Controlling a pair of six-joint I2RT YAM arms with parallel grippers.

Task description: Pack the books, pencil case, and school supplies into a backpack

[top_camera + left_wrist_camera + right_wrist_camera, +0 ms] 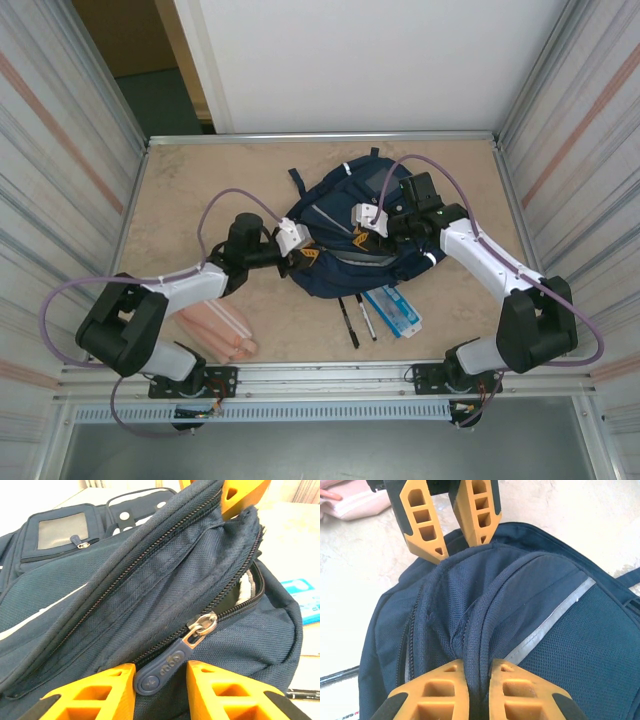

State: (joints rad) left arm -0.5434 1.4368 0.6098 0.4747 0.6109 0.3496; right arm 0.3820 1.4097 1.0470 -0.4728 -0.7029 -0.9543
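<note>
The navy backpack (pixel 345 245) lies mid-table with its main zip partly undone. My left gripper (pixel 300 258) sits at its near-left edge; in the left wrist view its open jaws (pixel 160 675) straddle the blue zipper pull (pixel 167 666), which touches one finger. My right gripper (pixel 375 225) is shut on a fold of the backpack's zip edge (pixel 480 630), holding it up. The pink pencil case (pixel 215 330) lies near the left arm. A black pen, a white pen and the blue-white box (pixel 395 310) rest in front of the backpack. The books are out of view.
Metal rails (pixel 300 370) edge the table at the front, and corrugated walls (pixel 60 180) stand at both sides. Bare tabletop (pixel 190 190) lies left of and behind the backpack. A purple cable (pixel 225 200) loops over the left arm.
</note>
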